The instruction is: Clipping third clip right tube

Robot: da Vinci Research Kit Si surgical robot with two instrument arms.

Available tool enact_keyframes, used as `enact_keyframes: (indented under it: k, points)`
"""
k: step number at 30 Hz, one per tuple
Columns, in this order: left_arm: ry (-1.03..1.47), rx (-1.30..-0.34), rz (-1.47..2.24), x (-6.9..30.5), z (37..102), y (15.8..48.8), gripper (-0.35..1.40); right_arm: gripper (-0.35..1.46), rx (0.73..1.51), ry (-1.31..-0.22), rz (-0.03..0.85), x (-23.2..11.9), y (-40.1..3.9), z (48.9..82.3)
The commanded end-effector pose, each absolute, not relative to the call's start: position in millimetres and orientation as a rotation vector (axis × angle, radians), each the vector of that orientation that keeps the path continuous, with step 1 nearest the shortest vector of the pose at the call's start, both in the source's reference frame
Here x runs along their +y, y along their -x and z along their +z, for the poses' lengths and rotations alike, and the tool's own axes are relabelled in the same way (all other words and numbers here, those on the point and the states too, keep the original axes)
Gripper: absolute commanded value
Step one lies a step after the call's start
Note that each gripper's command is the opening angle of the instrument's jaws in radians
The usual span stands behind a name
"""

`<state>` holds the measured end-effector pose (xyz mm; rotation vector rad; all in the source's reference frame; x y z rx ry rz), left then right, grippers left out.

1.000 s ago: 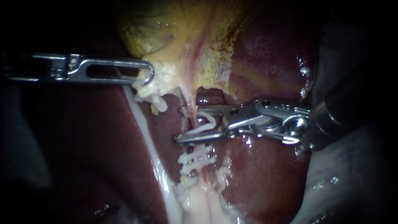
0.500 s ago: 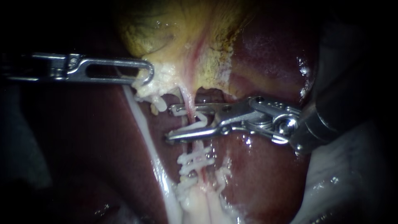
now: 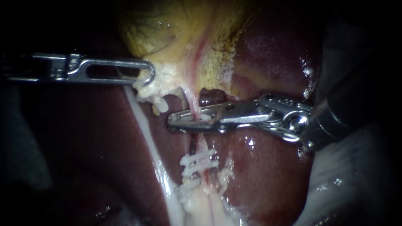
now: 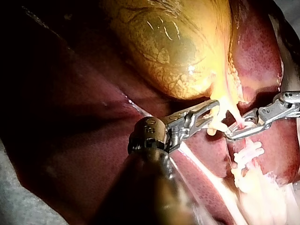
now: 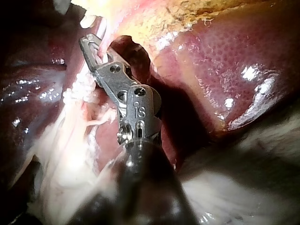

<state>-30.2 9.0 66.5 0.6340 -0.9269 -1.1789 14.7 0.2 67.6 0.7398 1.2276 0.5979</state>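
Note:
My right instrument (image 3: 181,119) comes in from the right, its jaws shut across the thin pink right tube (image 3: 193,103) just below the gallbladder (image 3: 180,33). A pale clip shows through the jaws' window. Two white clips (image 3: 199,162) sit lower on the same tube. My left instrument (image 3: 145,78) is shut on whitish tissue at the gallbladder's neck and holds it to the left. The left wrist view shows its jaws (image 4: 211,113) on that tissue, with the other instrument (image 4: 243,130) beside them. In the right wrist view the jaws (image 5: 91,47) lie closed around the tube (image 5: 101,27).
Dark red liver (image 3: 268,54) lies around and behind the tube. A long white strand (image 3: 147,132) runs down from the left instrument's tip. Frayed white tissue (image 3: 201,201) bunches below the clips. Pale cloth (image 3: 347,180) lies at the lower right.
The right instrument's jaws stood open astride the tube, slid further left, and have now closed on it. The left instrument has held still.

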Motion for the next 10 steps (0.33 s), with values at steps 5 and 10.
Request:
enact_keyframes:
  k: [5,10]
  points:
    - [-0.634,-0.927,-1.179,9.0,66.5,30.2,-0.35,-0.35,1.228,-0.74,0.598,0.1,-14.8,67.7]
    - [-0.634,-0.927,-1.179,9.0,66.5,30.2,-0.35,-0.35,1.228,-0.74,0.598,0.1,-14.7,67.7]
